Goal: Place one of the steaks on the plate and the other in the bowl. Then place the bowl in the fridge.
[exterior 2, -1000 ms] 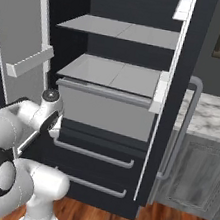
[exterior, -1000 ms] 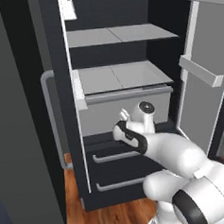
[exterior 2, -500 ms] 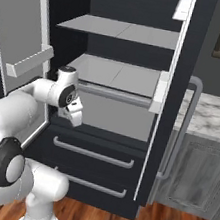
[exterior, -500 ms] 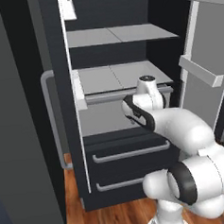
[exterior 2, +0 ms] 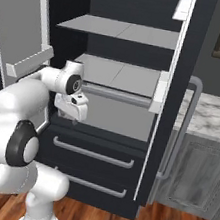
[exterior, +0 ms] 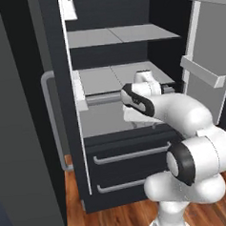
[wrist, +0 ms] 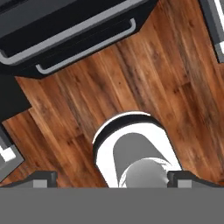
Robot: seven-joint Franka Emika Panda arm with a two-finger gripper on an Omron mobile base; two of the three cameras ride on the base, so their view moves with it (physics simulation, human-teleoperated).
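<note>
Gripper [wrist: 112, 178] spread wide, empty, above wooden floor [wrist: 144, 74] (fridge [exterior: 127, 147] doors open).

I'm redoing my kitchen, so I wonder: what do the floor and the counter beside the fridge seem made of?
The floor looks like reddish-brown wood planks with a slight sheen: grain streaks and board seams show. The counter top looks like polished white marble with grey veining, though it could be laminate.

Base views flank the open fridge [exterior: 117, 148]; hand view faces floor [wrist: 144, 74].
</note>
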